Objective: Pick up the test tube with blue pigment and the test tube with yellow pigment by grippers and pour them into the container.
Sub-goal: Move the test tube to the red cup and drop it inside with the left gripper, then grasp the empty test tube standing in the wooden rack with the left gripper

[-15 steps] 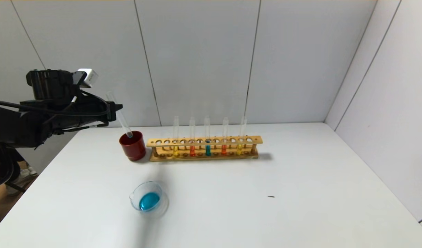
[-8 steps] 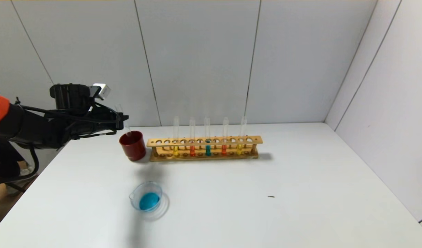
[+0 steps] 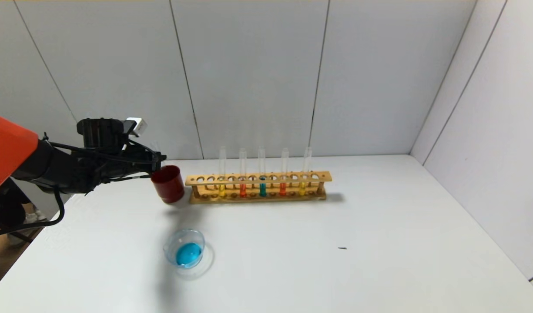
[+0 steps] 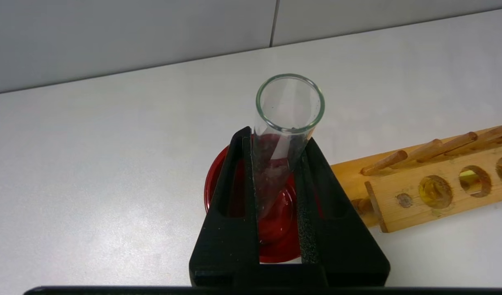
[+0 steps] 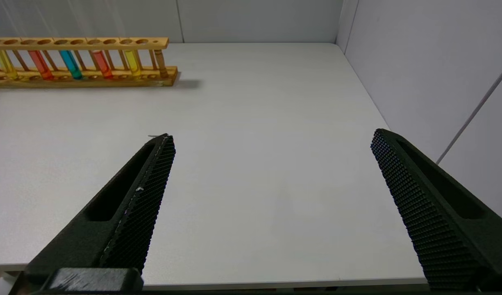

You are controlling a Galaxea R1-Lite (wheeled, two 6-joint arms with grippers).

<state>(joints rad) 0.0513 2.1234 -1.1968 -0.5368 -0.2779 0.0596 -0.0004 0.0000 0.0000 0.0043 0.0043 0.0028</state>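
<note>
The dish [image 3: 184,248] sits nearest on the counter [image 3: 379,243], already holding a pool of blue, well apart from the left end effector [image 4: 275,180] and nearer the robot than it. Farther back, that end effector pinches an empty tube [image 4: 284,123] between its fingers [image 4: 238,188], the tube's round bottom down inside the red cup [image 3: 168,184] directly beneath. Just beyond the cup stands the rack [image 3: 257,187], with the blue tube [image 3: 262,171] mid-row and yellow tubes [image 3: 222,172] toward either end, close to the end effector.

The risk, by judgement: a release with the tube tilted could let it lean, roll round the rim or tip the light cup toward the rack; a sideways pull before letting go could drag the cup over.

Only the left wrist view shows the tube clearly, its open mouth and the cup's inside; from the head it is a faint glint. The right wrist view alone shows the right end effector [image 5: 271,172], spread wide over bare counter, far from the rack.
</note>
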